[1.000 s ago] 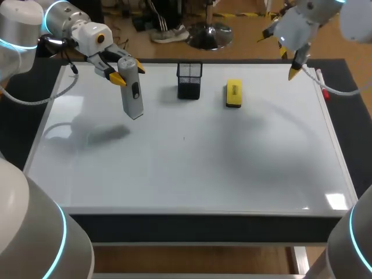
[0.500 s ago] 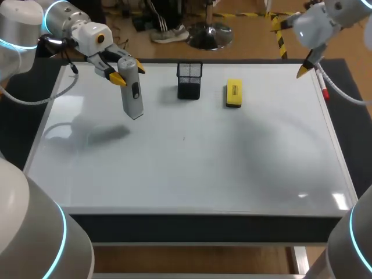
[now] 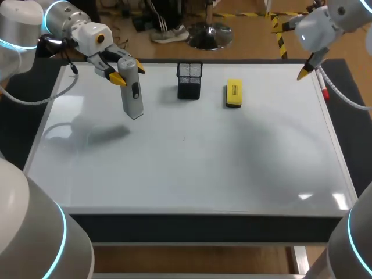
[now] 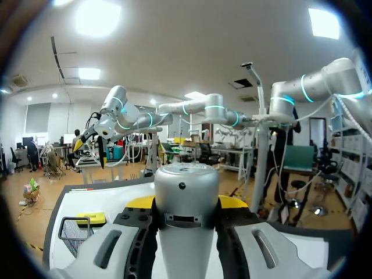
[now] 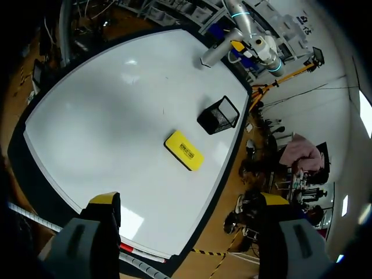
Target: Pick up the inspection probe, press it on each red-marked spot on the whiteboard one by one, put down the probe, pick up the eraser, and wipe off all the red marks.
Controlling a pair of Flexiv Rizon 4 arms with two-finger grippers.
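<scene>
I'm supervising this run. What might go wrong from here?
The left gripper holds the inspection probe only near its top end; pressing down may pivot or slip it. The mesh holder stands not far from the probe; a sideways sweep might knock it. I see only a small, faint mark on the whiteboard, so targets are unclear.

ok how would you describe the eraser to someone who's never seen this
Look at the big whiteboard and follow its far edge to the black mesh cup near the middle. Just right of it in the head view lies the eraser: a small flat block, the only bright yellow thing lying on the board.
</scene>
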